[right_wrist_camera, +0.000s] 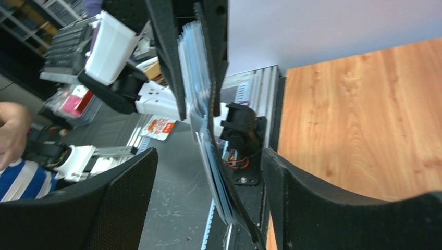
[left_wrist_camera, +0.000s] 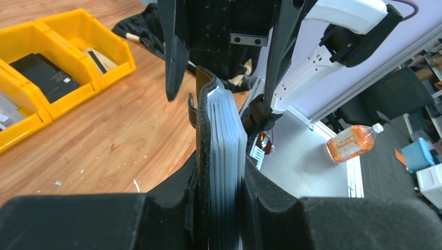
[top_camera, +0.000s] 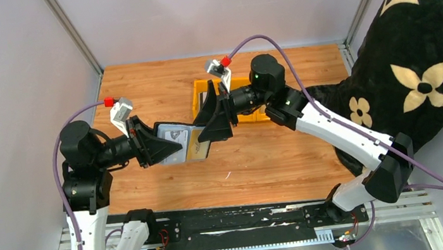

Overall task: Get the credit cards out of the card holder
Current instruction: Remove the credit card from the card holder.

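The black leather-like card holder is held in the air above the desk, pinched at one end by the left end effector. The pale grey-white credit cards are stacked inside it, with their thin edges showing beside its black wall.

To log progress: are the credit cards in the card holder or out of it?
In. The credit cards stand stacked inside the card holder, which the left gripper clamps.

Pale grey-lilac walls enclose a warm brown wood-grain tabletop, framed by slim aluminium corner posts.
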`<action>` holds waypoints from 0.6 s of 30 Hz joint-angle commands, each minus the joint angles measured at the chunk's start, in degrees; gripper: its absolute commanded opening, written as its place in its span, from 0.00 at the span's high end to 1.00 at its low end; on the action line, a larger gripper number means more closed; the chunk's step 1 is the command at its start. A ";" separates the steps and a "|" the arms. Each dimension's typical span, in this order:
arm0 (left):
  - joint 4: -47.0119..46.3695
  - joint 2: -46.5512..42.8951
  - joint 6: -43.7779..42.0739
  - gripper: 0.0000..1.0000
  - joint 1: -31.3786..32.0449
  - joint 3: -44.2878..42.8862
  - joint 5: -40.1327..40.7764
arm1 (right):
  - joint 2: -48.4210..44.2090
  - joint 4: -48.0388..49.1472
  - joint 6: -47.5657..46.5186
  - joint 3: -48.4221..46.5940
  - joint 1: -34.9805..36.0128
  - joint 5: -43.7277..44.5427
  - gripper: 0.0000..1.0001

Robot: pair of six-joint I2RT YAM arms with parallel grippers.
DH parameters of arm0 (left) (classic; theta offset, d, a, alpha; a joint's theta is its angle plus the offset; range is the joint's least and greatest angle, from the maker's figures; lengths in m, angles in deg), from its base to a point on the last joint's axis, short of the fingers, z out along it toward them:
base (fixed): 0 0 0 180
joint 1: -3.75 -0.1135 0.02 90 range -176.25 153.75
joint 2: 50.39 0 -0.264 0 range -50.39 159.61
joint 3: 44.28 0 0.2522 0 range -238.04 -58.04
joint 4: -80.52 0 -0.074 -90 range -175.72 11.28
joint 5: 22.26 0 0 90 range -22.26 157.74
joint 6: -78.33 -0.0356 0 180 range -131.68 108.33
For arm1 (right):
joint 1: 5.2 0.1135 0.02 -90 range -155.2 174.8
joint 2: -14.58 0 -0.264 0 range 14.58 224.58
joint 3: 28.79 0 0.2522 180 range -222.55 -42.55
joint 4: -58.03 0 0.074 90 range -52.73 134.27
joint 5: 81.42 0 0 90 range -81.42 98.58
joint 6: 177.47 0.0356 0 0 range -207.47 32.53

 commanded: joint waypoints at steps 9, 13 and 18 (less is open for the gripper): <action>-3.09 1.68 3.58 0.93 -0.01 0.22 -3.44 | 2.44 7.15 4.52 0.17 3.79 -8.33 0.72; -2.64 2.13 4.28 0.81 -0.02 0.02 -1.97 | 2.32 5.01 4.22 0.42 3.71 -7.08 0.95; -3.60 1.65 7.31 0.47 -0.01 -0.06 -1.52 | -0.33 7.79 4.99 3.42 3.55 -4.10 1.00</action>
